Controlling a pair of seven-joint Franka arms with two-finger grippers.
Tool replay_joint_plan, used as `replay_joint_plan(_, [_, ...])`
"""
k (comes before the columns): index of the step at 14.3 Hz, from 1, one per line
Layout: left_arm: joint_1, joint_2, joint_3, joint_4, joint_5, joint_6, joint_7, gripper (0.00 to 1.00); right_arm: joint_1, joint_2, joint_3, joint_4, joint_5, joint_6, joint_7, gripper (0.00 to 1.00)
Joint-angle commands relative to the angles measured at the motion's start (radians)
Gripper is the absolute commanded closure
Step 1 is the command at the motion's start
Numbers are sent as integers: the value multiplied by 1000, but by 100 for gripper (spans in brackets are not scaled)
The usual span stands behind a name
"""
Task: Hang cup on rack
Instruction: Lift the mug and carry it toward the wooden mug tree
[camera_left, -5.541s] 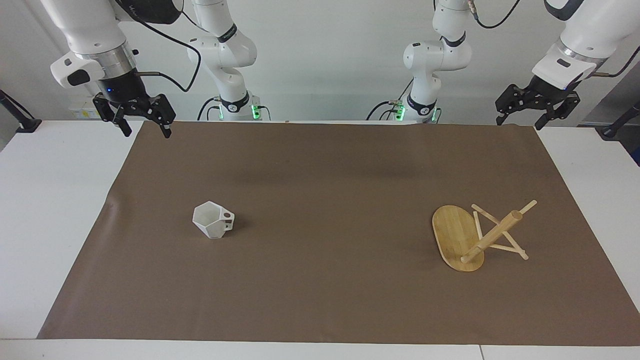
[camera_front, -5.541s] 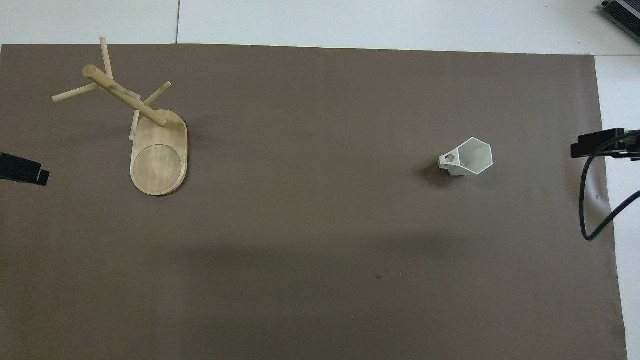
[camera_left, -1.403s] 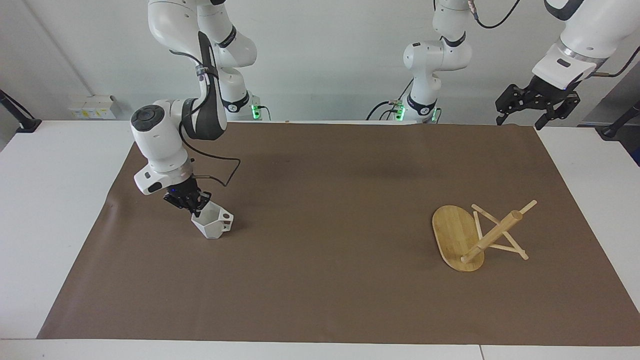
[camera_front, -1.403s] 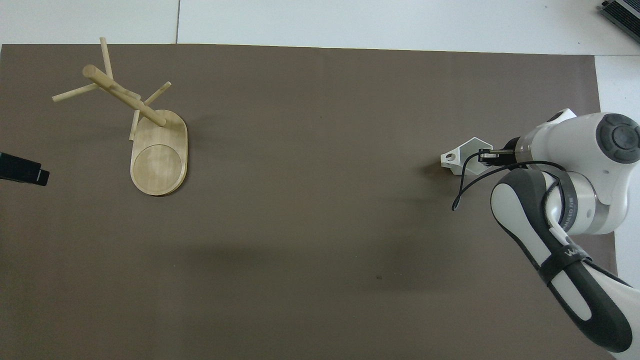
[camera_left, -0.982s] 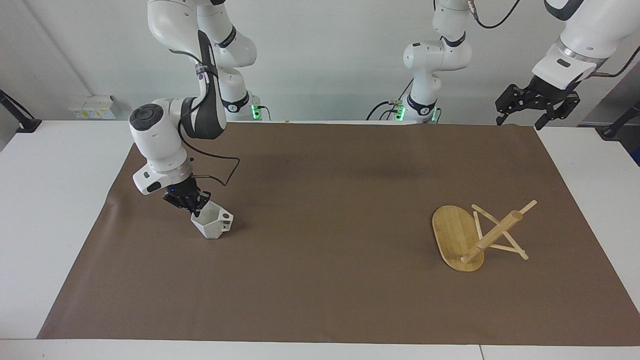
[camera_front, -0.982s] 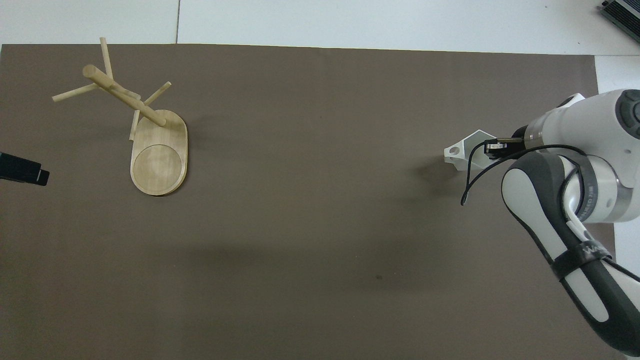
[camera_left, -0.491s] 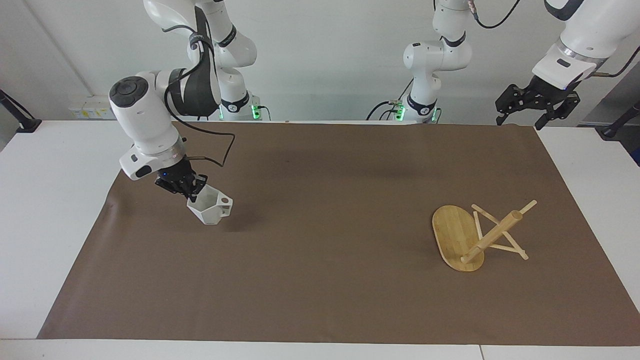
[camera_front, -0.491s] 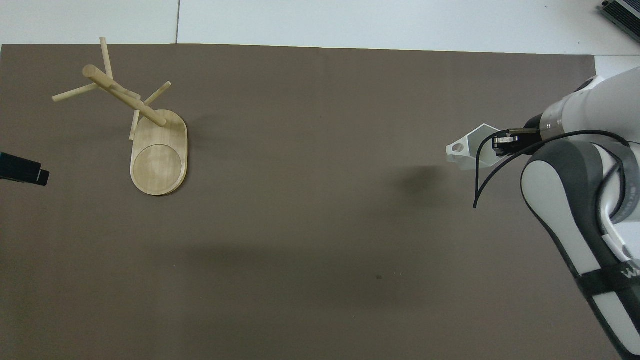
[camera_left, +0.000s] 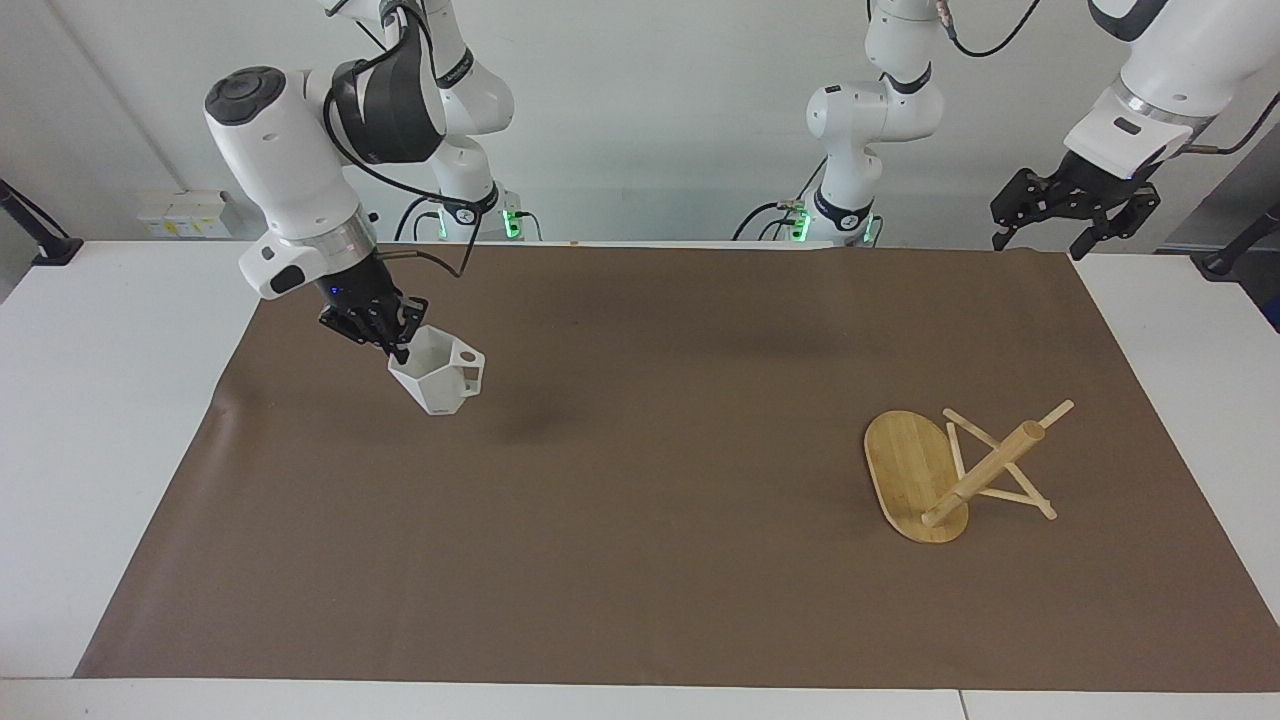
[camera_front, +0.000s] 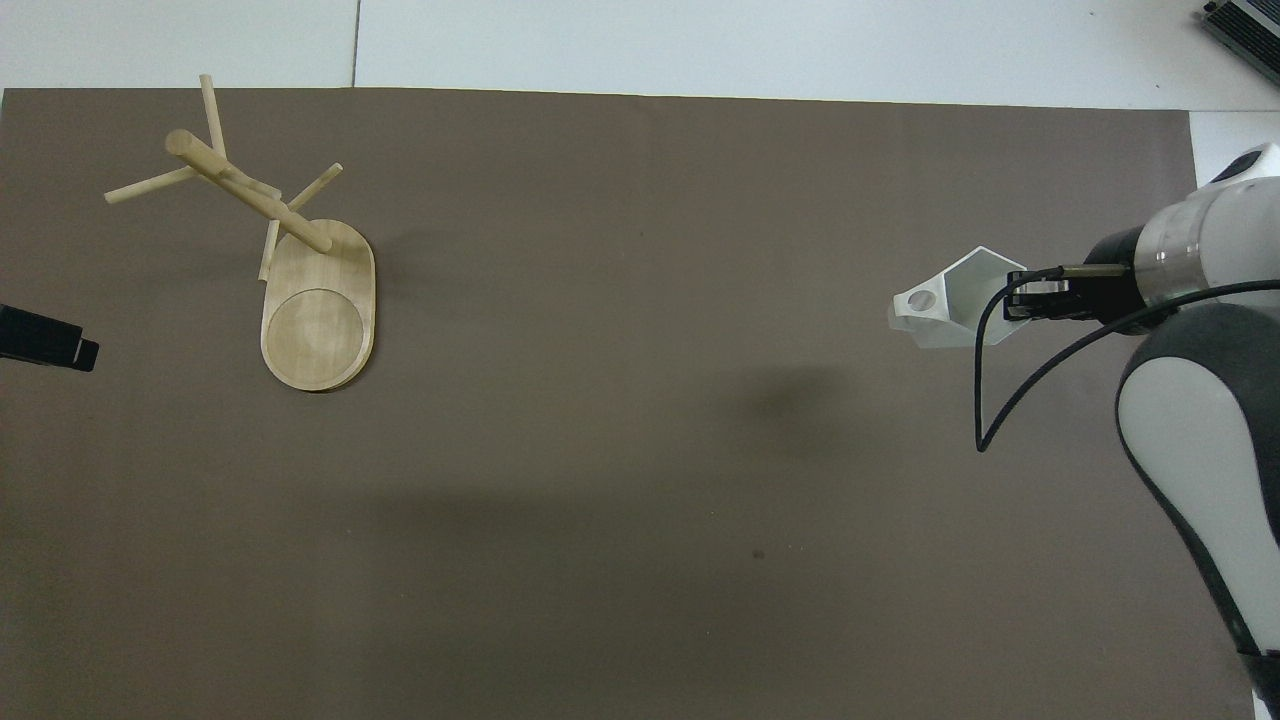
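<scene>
Facing view, progress: pickup was done; right gripper (camera_left: 392, 335) was clenched on the rim of the cup (camera_left: 437, 381) and held it in the air over the brown mat (camera_left: 640, 600), toward the right arm's end of the table; a shadow lay on the mat beneath the cup, apart from it
Facing view, cup attitude: tilted, mouth up toward the gripper, handle with its round hole turned toward the left arm's end
Facing view, rack: rack (camera_left: 955, 472) stood on the mat toward the left arm's end, well apart from the cup; its pegs were bare
Facing view, left arm: left gripper (camera_left: 1066, 225) waited with fingers spread, holding nothing, over the mat's corner nearest its base
Facing view, what was left: by my judgement, carrying the cup across the mat, lining the handle hole with a peg, sliding it on and letting go
Facing view, count: one cup; one rack; two grippers; one mat

Overhead view, progress: cup (camera_front: 950, 308) was gripped at the rim by the right gripper (camera_front: 1032, 300), handle pointing toward the rack (camera_front: 285, 250); nothing hung yet
Overhead view, left arm: only a dark tip of the left gripper (camera_front: 45, 340) showed at the frame's edge
Overhead view, count: one cup; one rack; one post with thin crossing pegs, whose exact number I could not tell
</scene>
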Motion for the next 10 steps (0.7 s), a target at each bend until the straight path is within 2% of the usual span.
replay_joint_plan(1, [9,-14,-1,-16,-8,1,12,0,-7,3,7,56,13,-70,21,100])
replay_joint_plan(3, [9,-14,-1,-16,-8,1,12,0,-5,-12,15,56,29,-79,22,100])
replay_joint_plan(7, [9,-14,-1,-16,-8,1,12,0,-5,-28,21,53,196,-81,21,100])
replay_joint_plan(10, [3,-14,-2,-16,-8,1,8,0,-5,-28,65,53,294,-74,21,100])
